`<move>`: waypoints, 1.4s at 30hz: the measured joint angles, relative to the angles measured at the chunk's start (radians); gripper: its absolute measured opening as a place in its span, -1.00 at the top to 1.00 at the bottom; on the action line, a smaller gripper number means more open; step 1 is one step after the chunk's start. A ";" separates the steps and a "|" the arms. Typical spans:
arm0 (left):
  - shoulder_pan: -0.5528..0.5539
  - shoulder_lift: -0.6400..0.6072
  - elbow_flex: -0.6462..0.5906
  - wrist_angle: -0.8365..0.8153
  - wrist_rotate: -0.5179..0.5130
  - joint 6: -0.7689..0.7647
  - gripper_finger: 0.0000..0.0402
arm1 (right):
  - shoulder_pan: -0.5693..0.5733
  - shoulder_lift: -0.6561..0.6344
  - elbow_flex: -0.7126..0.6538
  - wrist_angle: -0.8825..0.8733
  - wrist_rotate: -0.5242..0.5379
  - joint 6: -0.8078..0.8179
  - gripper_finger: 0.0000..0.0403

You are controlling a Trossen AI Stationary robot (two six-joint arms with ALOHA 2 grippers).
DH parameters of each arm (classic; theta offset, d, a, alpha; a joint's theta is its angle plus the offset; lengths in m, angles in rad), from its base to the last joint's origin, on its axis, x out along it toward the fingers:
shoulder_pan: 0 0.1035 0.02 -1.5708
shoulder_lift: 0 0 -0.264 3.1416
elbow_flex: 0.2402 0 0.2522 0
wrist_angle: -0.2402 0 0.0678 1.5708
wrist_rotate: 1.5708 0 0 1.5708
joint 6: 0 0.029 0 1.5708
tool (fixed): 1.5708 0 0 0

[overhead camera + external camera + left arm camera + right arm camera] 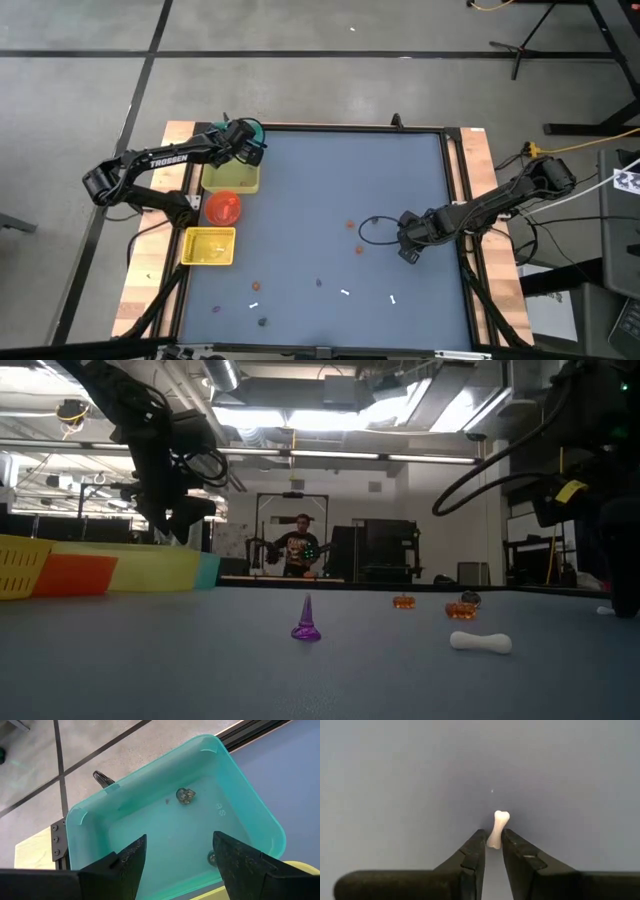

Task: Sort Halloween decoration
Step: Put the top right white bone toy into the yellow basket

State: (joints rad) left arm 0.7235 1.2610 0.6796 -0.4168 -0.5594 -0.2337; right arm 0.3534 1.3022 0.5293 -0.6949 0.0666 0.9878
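Right gripper (490, 842) has its fingers slightly open at the lower end of a little white bone (497, 829), long axis poking straight out past the tips, centre frame. Far off, my left gripper (177, 857) hangs spread over the teal bin (250, 810).

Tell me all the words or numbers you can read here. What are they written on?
"TROSSEN": white letters on the left arm, seen from above.
Raised marks on the floor of the teal bin, under the open left gripper: maybe two characters, too faint to read.
The white bone at the right gripper carries no writing.
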 joint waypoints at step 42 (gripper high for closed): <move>-0.060 0.000 0.000 0.068 0.037 0.043 -0.05 | -0.001 0.011 0.072 0.000 0.003 -0.095 0.86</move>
State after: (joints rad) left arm 0.6637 1.2610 0.6796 -0.3491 -0.5229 -0.1906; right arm 0.3523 1.3133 0.6013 -0.6945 0.0698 0.8931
